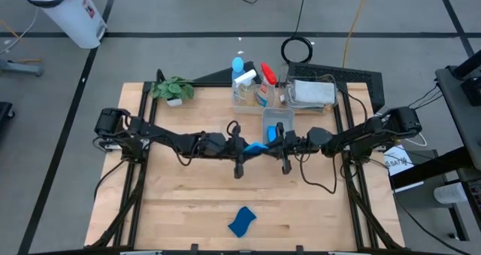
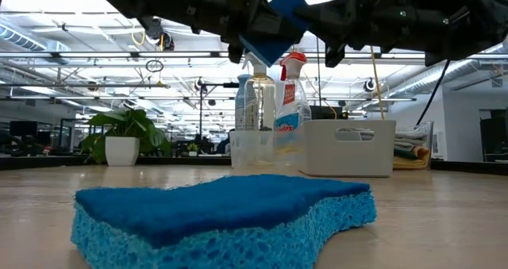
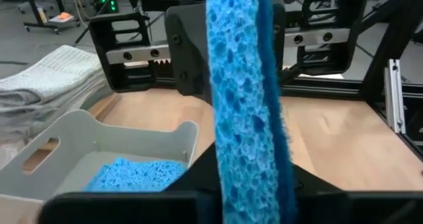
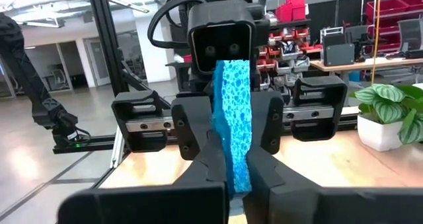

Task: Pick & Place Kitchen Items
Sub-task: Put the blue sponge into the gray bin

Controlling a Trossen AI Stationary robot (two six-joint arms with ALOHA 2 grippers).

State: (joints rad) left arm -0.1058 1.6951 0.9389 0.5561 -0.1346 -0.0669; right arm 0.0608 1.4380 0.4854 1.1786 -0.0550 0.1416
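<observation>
A wavy blue sponge (image 1: 257, 147) hangs in mid-air over the table's middle, standing on edge between my two grippers. My left gripper (image 1: 248, 147) comes from the left and my right gripper (image 1: 272, 144) from the right; the right is shut on it and the left is opening. The low view shows the held sponge (image 2: 278, 19) high above the table. A second blue sponge (image 1: 241, 221) lies flat near the front edge. A third sponge (image 3: 135, 174) lies in a small white bin (image 1: 289, 116). My left gripper has the sponge's two broad faces between its opening fingers (image 4: 192, 128), at the end toward the table's left (image 3: 251, 184). It reaches in level from the left. The sponge is clear of the table. My right gripper pinches the same two broad faces at the sponge's other end (image 4: 238, 171), its fingers (image 4: 211, 174) closed against them. It comes in about level from the table's right. The sponge stands on edge between the two grippers.
At the back stand clear spray bottles (image 1: 248, 82) with blue and red tops, and folded cloths in a clear bin (image 1: 312, 93). A small potted plant (image 1: 173, 89) sits at the back left. Bare wood lies on either side of the front sponge.
</observation>
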